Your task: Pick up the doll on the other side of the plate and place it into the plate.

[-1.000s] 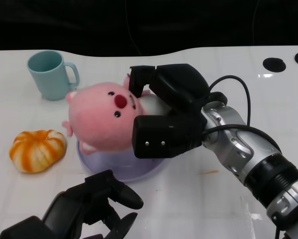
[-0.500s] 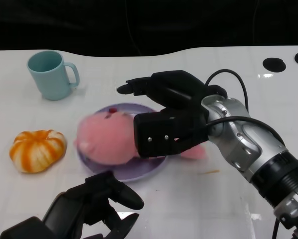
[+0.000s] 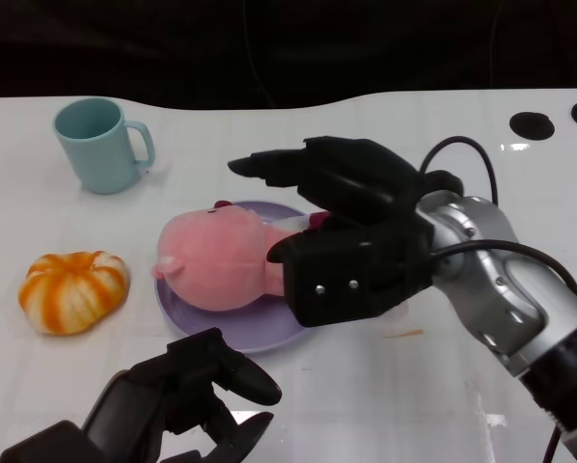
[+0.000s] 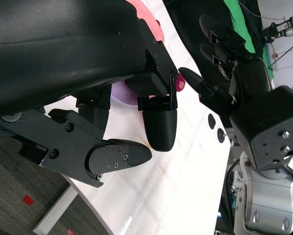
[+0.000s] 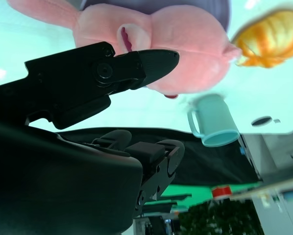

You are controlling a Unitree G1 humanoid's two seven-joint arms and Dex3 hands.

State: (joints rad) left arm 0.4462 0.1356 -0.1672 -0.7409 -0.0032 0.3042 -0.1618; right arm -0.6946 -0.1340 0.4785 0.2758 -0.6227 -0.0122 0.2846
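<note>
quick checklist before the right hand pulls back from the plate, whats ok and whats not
1. Doll lying in the plate: ok.
2. Right hand off the doll: ok in the right wrist view, fingers spread with a gap to it.
3. Doll settled and not about to roll out: cannot tell.
4. Left hand away from the plate: ok, low at the near edge, holding nothing.
5. Cup and orange pumpkin toy out of the way: ok, both off to the left.

You get bright, even light on the white table [image 3: 385,386]; the wrist views blur up close, backgrounds soft.
</note>
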